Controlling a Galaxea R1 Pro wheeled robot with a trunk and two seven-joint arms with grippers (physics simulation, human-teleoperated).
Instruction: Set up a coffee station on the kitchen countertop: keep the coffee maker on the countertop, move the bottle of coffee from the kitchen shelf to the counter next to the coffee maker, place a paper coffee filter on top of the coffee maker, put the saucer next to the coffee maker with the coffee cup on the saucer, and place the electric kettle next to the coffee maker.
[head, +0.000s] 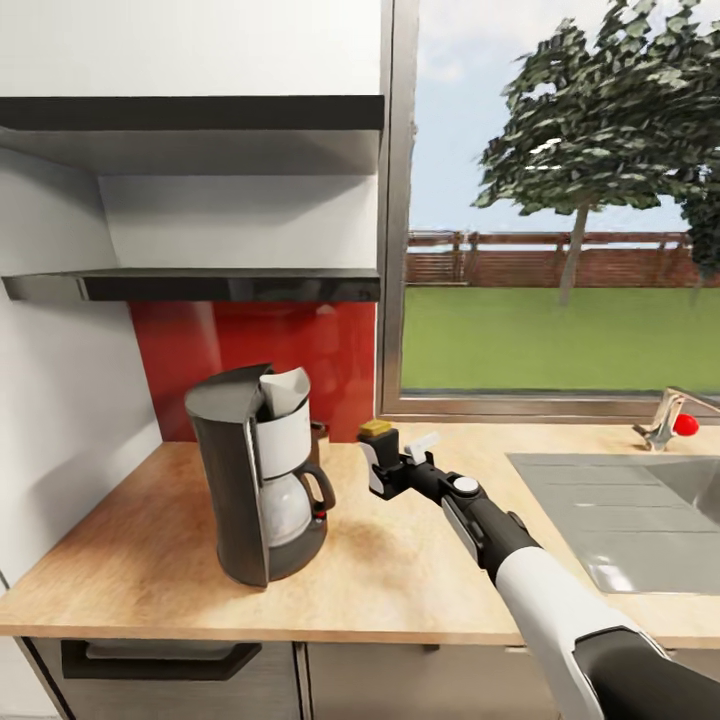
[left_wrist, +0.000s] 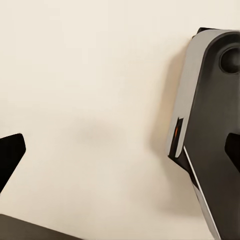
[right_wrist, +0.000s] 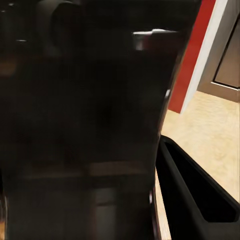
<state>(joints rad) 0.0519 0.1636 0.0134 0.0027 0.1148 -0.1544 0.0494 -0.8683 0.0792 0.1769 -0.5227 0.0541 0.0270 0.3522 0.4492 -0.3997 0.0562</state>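
Right pincer (head: 392, 462) clamped on bottle of coffee (head: 376, 430) near worktop (head: 420, 570) back edge; rigid, likely slick, so grip mid-body; left pincer state unclear; coffee maker (head: 262, 470) alongside.

bottle of coffee (head: 376, 432) in right hand (head: 393, 462)

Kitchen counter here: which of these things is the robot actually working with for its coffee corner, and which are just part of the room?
Part of the job:
- coffee maker, upright on the countertop
- paper filter, sitting in its top
- yellow-capped bottle, in the right pincer beside the coffee maker

Just there:
- sink
- tap with red knob
- empty shelf
- window
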